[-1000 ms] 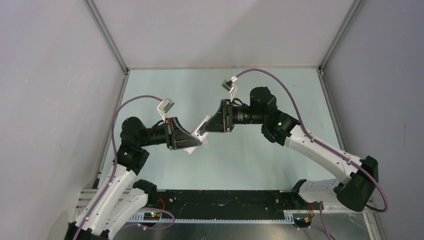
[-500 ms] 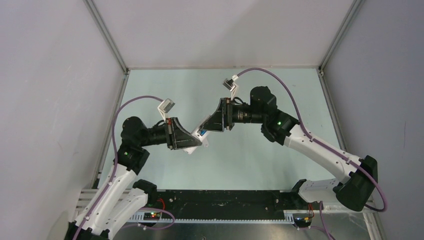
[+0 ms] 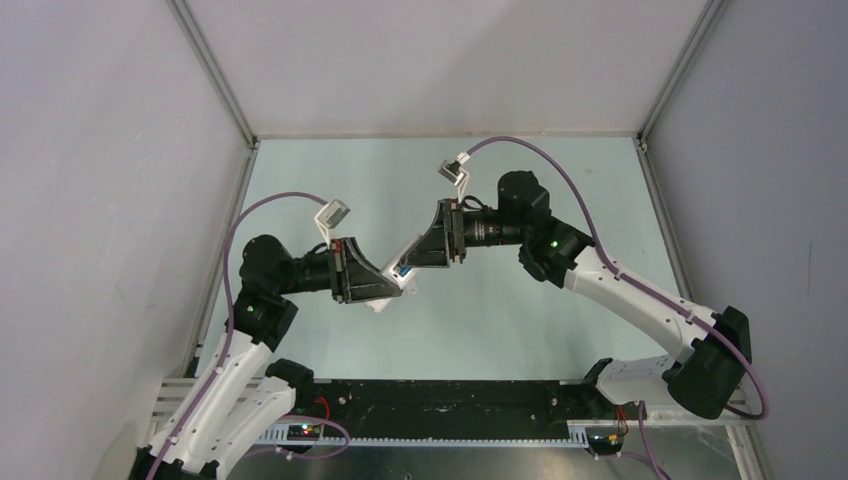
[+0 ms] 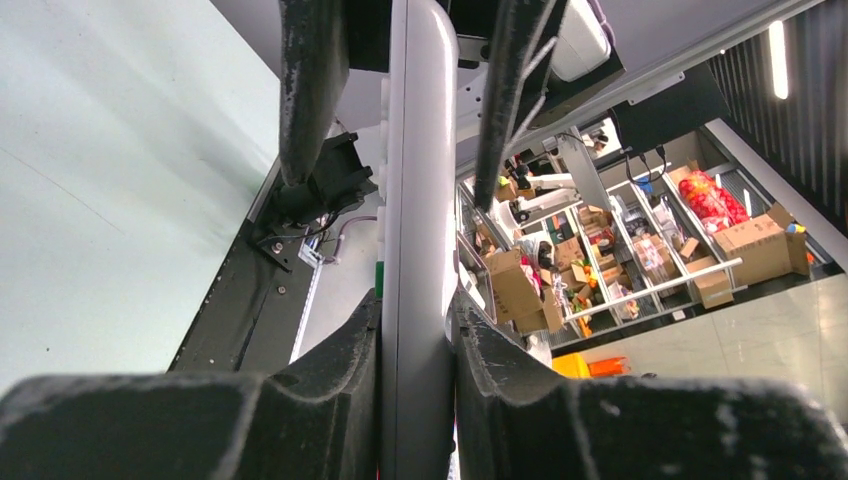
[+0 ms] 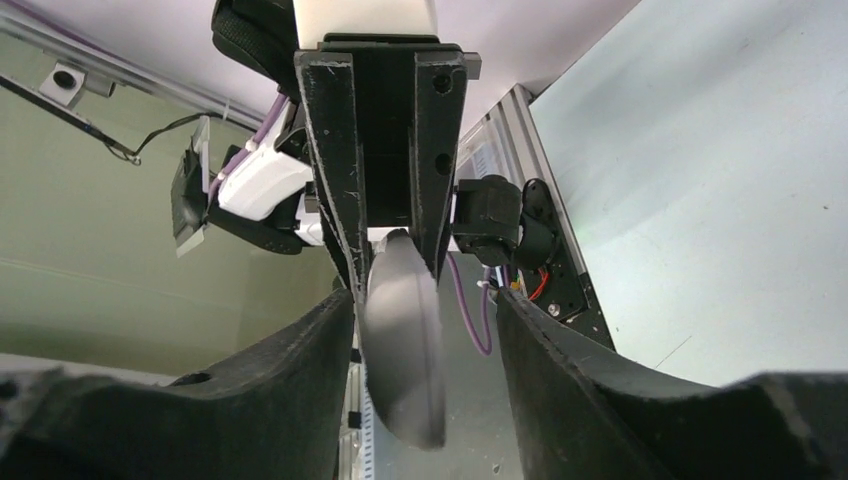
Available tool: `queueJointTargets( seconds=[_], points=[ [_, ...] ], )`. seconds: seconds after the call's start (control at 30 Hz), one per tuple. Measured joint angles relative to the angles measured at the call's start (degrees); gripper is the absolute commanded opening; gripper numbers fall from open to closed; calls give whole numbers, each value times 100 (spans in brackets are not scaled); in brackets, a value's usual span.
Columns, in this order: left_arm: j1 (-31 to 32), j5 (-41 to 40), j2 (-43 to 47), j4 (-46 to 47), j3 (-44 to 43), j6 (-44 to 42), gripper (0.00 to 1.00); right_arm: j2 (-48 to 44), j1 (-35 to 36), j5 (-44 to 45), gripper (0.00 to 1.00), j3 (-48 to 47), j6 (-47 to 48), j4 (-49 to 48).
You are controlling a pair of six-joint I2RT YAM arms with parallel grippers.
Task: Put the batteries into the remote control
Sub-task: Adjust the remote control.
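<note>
Above the table's middle my left gripper (image 3: 392, 288) is shut on the white remote control (image 3: 408, 284). From the left wrist the remote (image 4: 415, 200) shows as a long white bar clamped between the two pads. My right gripper (image 3: 402, 266) meets it from the right and is open. Its fingers (image 5: 300, 360) stand either side of the remote's rounded end (image 5: 400, 350), with a gap on each side. A small blue spot, seemingly the blue battery (image 3: 400, 270), shows at the remote between the two grippers. The dark battery is hidden.
Pale green table top (image 3: 500, 320) inside grey walls with metal corner posts (image 3: 215, 75). A black rail (image 3: 450, 400) runs along the near edge between the arm bases. Purple cables (image 3: 560, 165) loop over both arms.
My right gripper has opened from a narrower setting and now stands loose round the remote's end. It has hardly shifted. The left gripper has kept its hold.
</note>
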State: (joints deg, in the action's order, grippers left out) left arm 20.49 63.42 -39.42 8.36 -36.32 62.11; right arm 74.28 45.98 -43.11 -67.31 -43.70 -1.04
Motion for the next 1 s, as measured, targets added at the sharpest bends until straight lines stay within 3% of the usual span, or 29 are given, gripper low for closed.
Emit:
queueJointTargets(
  seconds=[0.27, 0.33, 0.43, 0.57, 0.7, 1.0],
  points=[
    [0, 111, 55, -96, 0, -105, 11, 118, -46, -387, 32, 0, -94, -142],
    [0, 111, 52, -129, 0, -116, 19, 125, -46, -461, 27, 0, -136, -195],
    [0, 122, 48, -133, 0, -114, 39, 146, -46, -529, 21, 0, -175, -243],
    [0, 24, 57, -109, -2, -120, 61, 173, -46, -518, 17, 0, -232, -245],
    [0, -236, 153, -96, -2, -105, 72, 181, -46, -361, 15, 0, -337, -247],
    [2, -1655, 680, -76, 13, 297, 75, -164, -79, 658, 16, 197, -688, -372]
  ],
)
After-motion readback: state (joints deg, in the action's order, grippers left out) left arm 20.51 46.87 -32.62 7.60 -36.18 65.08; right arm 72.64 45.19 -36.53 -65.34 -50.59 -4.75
